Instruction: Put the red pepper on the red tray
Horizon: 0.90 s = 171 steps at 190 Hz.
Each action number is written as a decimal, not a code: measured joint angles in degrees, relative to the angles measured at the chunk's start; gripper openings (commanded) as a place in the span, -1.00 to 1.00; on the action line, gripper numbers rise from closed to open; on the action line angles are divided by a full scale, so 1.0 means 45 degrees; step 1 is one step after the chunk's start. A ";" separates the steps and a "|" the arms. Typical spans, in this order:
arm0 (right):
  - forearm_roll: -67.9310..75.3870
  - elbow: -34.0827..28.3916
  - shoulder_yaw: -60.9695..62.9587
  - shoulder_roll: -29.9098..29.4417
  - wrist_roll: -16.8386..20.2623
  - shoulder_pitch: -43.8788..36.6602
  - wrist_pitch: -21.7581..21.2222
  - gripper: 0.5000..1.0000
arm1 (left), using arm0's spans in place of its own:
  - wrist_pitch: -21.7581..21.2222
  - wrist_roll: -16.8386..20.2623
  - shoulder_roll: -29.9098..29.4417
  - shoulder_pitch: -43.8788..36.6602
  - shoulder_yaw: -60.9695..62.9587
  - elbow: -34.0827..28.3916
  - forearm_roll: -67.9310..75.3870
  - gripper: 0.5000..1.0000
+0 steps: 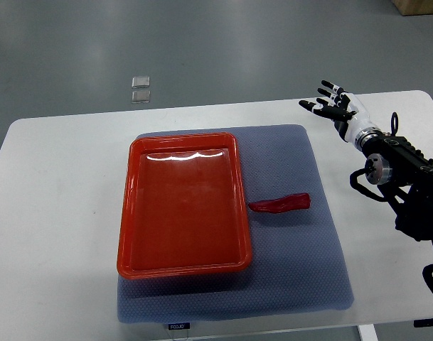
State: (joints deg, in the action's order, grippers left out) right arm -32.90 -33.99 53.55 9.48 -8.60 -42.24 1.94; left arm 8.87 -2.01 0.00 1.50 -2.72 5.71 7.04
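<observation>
On a white worktop (52,185), a blue-grey mat (301,270) spread across the middle. On the mat's left half, a red tray (127,213), rectangular, with a raised rim and nothing lying in it. Just beside the tray's right rim, on the bare mat, a red pepper (280,204): long, slim, lying flat, its length running roughly left to right, close to the rim but apart from it. Over the far right part of the worktop, beyond the mat's far right corner, the right hand (332,104), on a black arm coming in from the right edge. Fingers spread and loose, holding nothing, well apart from the pepper and the tray. On the grey floor beyond the worktop, two small clear squares (141,89) one behind the other.
</observation>
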 measured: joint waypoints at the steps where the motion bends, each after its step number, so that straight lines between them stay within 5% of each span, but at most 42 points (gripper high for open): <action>1: 0.0000 0.0000 0.0000 0.0004 0.0000 -0.0002 0.0000 0.66 | 0.0000 0.0000 0.0000 0.0000 0.0000 0.0000 0.0000 1.00; 75: -0.0405 -0.0520 -0.0376 0.0555 0.0008 -0.0081 -0.1001 0.65 | -0.0004 0.0000 0.0000 0.0000 0.0004 0.0000 0.0000 1.00; 171: -0.7990 -0.6769 -0.3969 0.4807 -0.0407 -0.0815 -0.5182 0.65 | -0.0004 -0.0003 0.0000 0.0000 -0.0002 0.0000 -0.0001 1.00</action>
State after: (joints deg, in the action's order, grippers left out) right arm -68.86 -64.45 35.69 31.11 -10.43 -45.90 -21.38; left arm 8.85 -2.02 0.00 1.50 -2.72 5.71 7.04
